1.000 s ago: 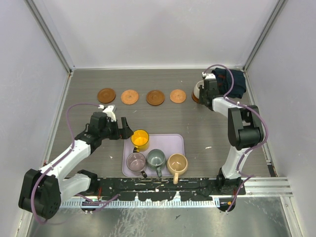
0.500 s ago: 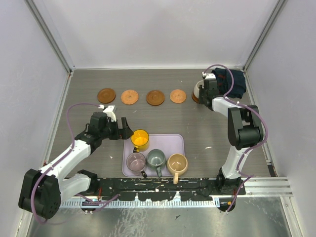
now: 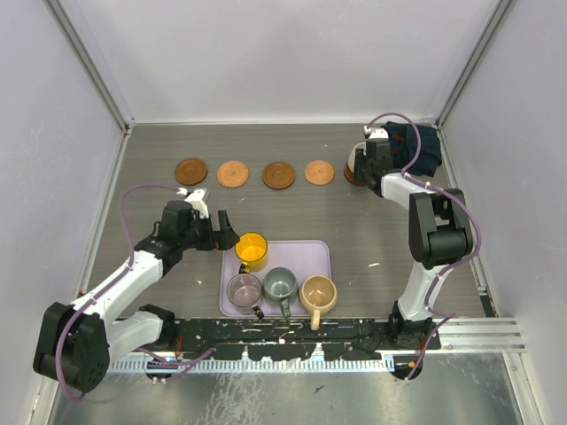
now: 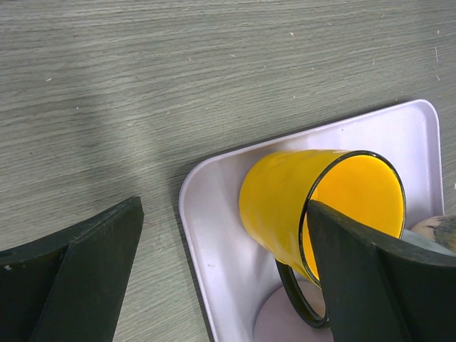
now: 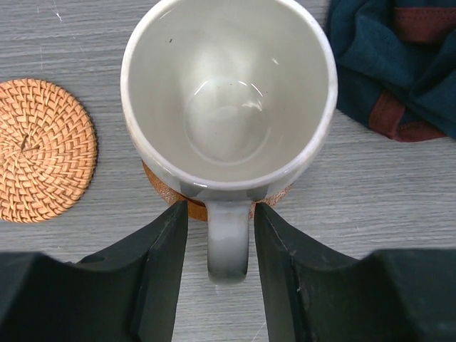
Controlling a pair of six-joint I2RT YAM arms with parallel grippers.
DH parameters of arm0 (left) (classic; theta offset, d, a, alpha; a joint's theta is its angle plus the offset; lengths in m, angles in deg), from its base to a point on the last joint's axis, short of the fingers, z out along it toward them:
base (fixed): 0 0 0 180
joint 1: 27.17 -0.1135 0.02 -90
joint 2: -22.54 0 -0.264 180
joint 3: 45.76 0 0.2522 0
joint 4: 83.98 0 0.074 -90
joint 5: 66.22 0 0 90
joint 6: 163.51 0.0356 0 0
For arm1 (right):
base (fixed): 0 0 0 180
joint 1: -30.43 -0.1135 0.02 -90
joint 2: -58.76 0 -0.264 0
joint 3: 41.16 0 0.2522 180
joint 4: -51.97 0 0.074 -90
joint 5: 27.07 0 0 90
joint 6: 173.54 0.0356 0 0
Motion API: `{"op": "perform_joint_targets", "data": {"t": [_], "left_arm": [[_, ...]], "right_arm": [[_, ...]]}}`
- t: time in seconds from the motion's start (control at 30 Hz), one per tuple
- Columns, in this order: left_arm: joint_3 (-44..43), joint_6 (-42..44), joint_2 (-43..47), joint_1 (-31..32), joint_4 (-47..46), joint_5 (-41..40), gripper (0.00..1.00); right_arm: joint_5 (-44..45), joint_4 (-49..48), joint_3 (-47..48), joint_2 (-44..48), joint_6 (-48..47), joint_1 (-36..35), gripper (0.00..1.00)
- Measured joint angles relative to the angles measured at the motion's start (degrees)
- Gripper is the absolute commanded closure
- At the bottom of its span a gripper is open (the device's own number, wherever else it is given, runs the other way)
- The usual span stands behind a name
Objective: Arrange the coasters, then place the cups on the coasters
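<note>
A row of coasters lies at the back: dark [image 3: 190, 171], light [image 3: 233, 173], dark [image 3: 279, 174], light [image 3: 320, 172]. The white cup [image 5: 228, 92] stands upright on another coaster [image 5: 171, 196] at the row's right end. My right gripper [image 5: 219, 214] is open, its fingers either side of the cup's handle with a thin gap on each side. The yellow cup [image 4: 292, 206] sits in the lilac tray's [image 3: 310, 252] back left corner. My left gripper [image 4: 224, 214] is wide open beside it, one finger at the cup's rim, the other over the table.
Mauve [image 3: 244, 288], grey-green [image 3: 280, 283] and tan [image 3: 318, 292] cups stand along the tray's front. A dark navy cloth [image 5: 399, 64] lies bunched just right of the white cup. A woven coaster [image 5: 43, 160] sits close to its left.
My right gripper's fingers have spread apart off the white cup's handle, and the cup stays on its coaster. The left arm has not moved.
</note>
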Motion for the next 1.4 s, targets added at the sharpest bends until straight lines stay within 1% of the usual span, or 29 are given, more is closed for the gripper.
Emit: {"op": "perform_joint_targets", "data": {"t": [0.13,0.3,0.4,0.5,0.67,0.83,0.97,1.13,1.33,1.4], "left_arm": [[0.0,0.0,-0.2,0.0,0.0,0.0,0.02],[0.0,0.0,-0.3,0.0,0.0,0.0,0.02],[0.0,0.0,-0.3,0.0,0.0,0.0,0.02],[0.0,0.0,-0.2,0.0,0.0,0.0,0.02],[0.0,0.0,0.9,0.0,0.0,0.1,0.02],[0.6,-0.1,4.1,0.4,0.0,0.7,0.02],[1.0,-0.4,6.1,1.4,0.4,1.6,0.02],[1.3,-1.4,8.9,4.3,2.3,2.3,0.02],[1.3,-1.6,11.3,7.6,5.4,2.7,0.02],[1.3,-1.6,11.5,8.3,6.3,2.8,0.02]], "right_arm": [[0.2,0.0,-0.2,0.9,0.3,0.0,0.50],[1.7,0.0,-2.0,6.0,0.5,-0.3,0.48],[3.4,-0.1,-4.1,11.0,1.0,-0.8,0.46],[4.5,0.2,-7.3,18.0,2.0,-1.4,0.46],[2.7,2.0,-11.1,28.6,3.3,-3.5,0.46],[-2.4,5.6,-14.8,35.7,3.7,-8.1,0.46],[-5.4,9.7,-17.1,38.0,3.9,-13.3,0.46],[-7.2,15.8,-20.2,41.0,5.0,-20.6,0.45],[-7.9,20.8,-23.6,46.3,7.9,-24.2,0.42],[-7.9,22.8,-24.0,47.5,8.7,-25.0,0.39]]}}
